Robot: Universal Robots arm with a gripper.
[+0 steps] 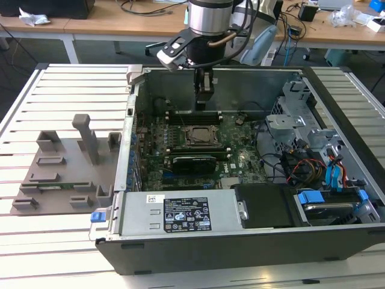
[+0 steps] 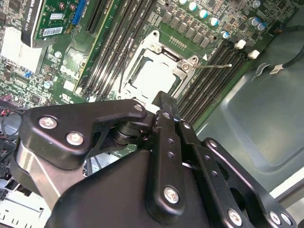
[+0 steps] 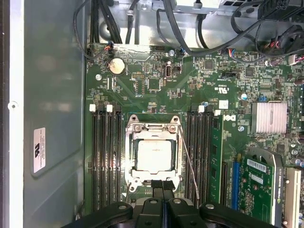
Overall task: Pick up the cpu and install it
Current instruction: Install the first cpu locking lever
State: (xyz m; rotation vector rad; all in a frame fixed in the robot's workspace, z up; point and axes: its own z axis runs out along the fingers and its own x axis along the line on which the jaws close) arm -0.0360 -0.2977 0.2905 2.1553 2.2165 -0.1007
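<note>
**Cpu seated in the socket, gripper clenched and empty above it**

The cpu [image 3: 153,156] lies flat in the socket [image 3: 153,126] on the board [image 3: 156,80]. Its pale square top shows inside the socket's metal frame in both wrist views. A thin wire lever [image 3: 188,161] slants away from one corner of the frame and out over the board. Rows of dark memory slots [image 3: 104,156] flank the socket on two sides.

The gripper [image 3: 164,185] is clenched. Its two black fingers [image 3: 156,189] press side by side with nothing between them. It holds nothing and hangs above the board, apart from the cpu.

In the exterior view the gripper sits just at 12 o'clock of the socket, its tips pointing straight down into the open case [image 1: 240,247]. The arm [image 1: 210,15] enters that view at 12 o'clock. Its wrist is upright, with cables looped beside it.

The rest is placed from the socket in the exterior view:

- A card [image 1: 191,162] lies at 6 o'clock of the socket.
- Past the card, the labelled power supply [image 1: 180,214] lies along the case's near wall.
- A metal drive cage [image 1: 301,129] with blue tabs fills the case from 3 to 4 o'clock.
- Outside the case at 9 o'clock, a grey plate [image 1: 60,168] with upright posts rests on the slatted table [image 1: 66,84], well apart from the gripper.
</note>
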